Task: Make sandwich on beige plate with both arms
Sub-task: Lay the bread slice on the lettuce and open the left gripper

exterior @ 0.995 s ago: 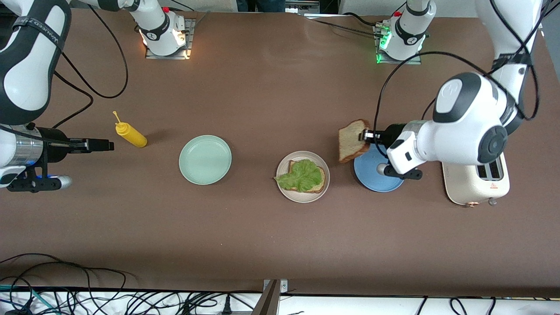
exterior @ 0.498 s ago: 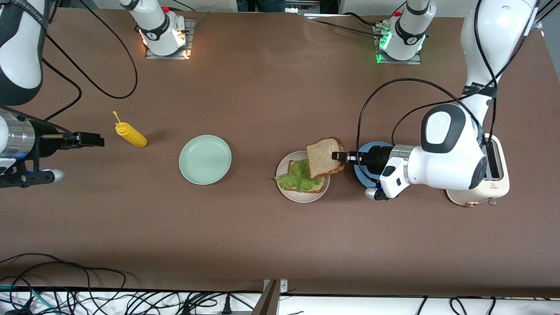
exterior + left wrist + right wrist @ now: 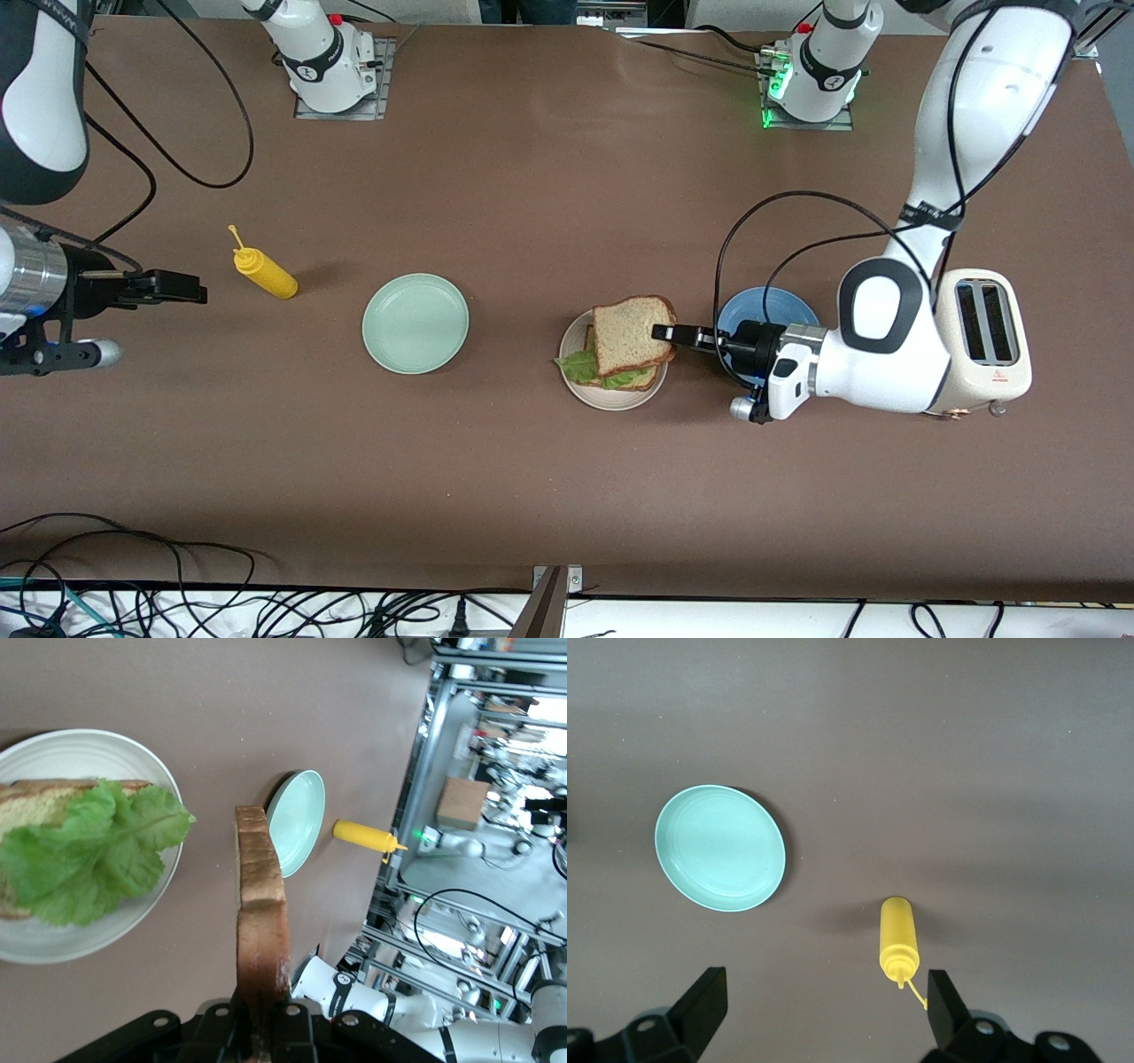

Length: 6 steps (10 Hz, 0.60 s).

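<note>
My left gripper (image 3: 663, 333) is clamped on the crust edge of the top bread slice (image 3: 632, 335), holding it over the beige plate (image 3: 611, 396). In the front view this slice covers most of the lower bread slice (image 3: 651, 379) and the lettuce leaf (image 3: 578, 366); only the leaf's ruffled edge and a strip of crust show, and I cannot tell there whether the held slice touches the leaf. The left wrist view shows the held slice (image 3: 262, 935) edge-on, apart from the lettuce leaf (image 3: 93, 850) and the plate (image 3: 53, 943) in that picture. My own finger pads are cut off at that frame's edge.

The blue plate (image 3: 780, 306) is partly hidden by my left wrist; it lies between the beige plate and the toaster (image 3: 985, 341).

My right gripper (image 3: 182, 287), jaws spread and holding nothing, waits at the right arm's end of the table. Its wrist view shows both fingers (image 3: 702, 1005) wide apart, with the mustard bottle (image 3: 897, 939) and mint green plate (image 3: 719, 848) below.
</note>
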{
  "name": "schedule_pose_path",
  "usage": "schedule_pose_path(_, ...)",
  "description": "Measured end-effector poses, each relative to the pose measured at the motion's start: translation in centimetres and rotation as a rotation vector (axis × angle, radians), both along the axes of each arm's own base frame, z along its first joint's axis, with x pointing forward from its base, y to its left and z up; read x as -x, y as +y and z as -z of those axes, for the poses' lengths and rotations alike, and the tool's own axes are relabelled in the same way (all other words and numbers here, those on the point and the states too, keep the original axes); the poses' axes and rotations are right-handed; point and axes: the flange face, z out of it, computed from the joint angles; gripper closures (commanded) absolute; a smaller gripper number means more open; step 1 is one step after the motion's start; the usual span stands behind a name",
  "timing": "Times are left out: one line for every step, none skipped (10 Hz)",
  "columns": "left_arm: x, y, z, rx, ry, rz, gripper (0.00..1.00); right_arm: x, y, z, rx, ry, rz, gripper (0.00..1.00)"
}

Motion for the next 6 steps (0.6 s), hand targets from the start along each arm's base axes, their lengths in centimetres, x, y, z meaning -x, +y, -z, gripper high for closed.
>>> schedule_pose_path(0.1,-0.2,2.7,0.079,-0.029,0.007,1.0,0.8,0.3,-0.2,-0.001,-0.022,-0.004,0.0)
schedule_pose_path(0.3,-0.4,5.0,0.142,-0.057,0.011,1.0,1.4,0.8,-0.3,-0.001,-0.049,-0.009,0.0)
schedule_pose_path(0.6,-0.6,7.0,0.186,-0.084,0.017,1.0,2.1,1.4,-0.2,-0.001,-0.073,-0.016,0.0)
schedule_pose_path(0.8,-0.6,8.6,0.209,-0.104,0.026,0.97,2.5,1.9,0.2,-0.001,-0.082,-0.023,0.0)
schedule_pose_path(1.1,-0.5,9.9,0.218,-0.109,0.031,0.72,2.8,2.1,0.6,0.0,-0.081,-0.025,0.0)
schedule_pose_path(1.3,-0.5,10.9,0.223,-0.105,0.032,0.01,2.9,2.1,0.8,0.001,-0.08,-0.025,0.0)
